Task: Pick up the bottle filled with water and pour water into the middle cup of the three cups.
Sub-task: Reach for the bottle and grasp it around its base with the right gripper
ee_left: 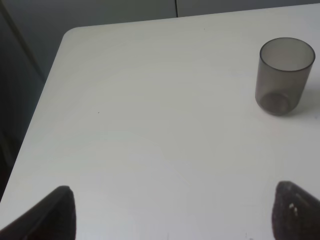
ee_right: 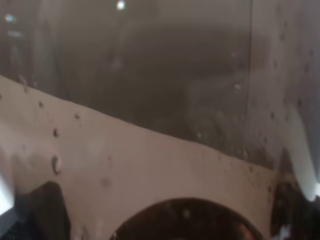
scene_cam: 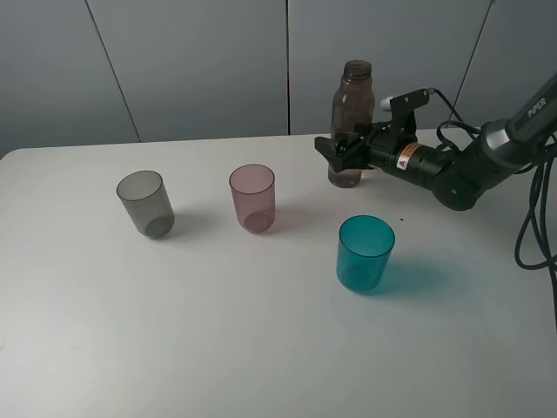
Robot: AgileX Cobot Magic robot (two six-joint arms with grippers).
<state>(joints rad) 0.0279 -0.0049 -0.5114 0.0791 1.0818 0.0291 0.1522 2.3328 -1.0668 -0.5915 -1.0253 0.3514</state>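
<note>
The smoky brown bottle [scene_cam: 351, 113] stands upright and uncapped on the table at the back right; its water level is hard to make out. My right gripper [scene_cam: 346, 152] is open, with one jaw on each side of the bottle's lower half. In the right wrist view the bottle [ee_right: 150, 75] fills the frame between the fingertips [ee_right: 45, 210]. The pink-mauve middle cup [scene_cam: 252, 198] stands left of the bottle, between the smoky grey cup [scene_cam: 145, 203] and the teal cup [scene_cam: 365, 252]. My left gripper [ee_left: 170, 220] is open and empty over bare table, near the grey cup [ee_left: 283, 75].
The white table [scene_cam: 261, 348] has its left edge and rounded far-left corner [ee_left: 70, 35] close to the left gripper. The right arm's cables [scene_cam: 531, 218] hang at the right edge. A grey wall [scene_cam: 200, 61] runs behind the table.
</note>
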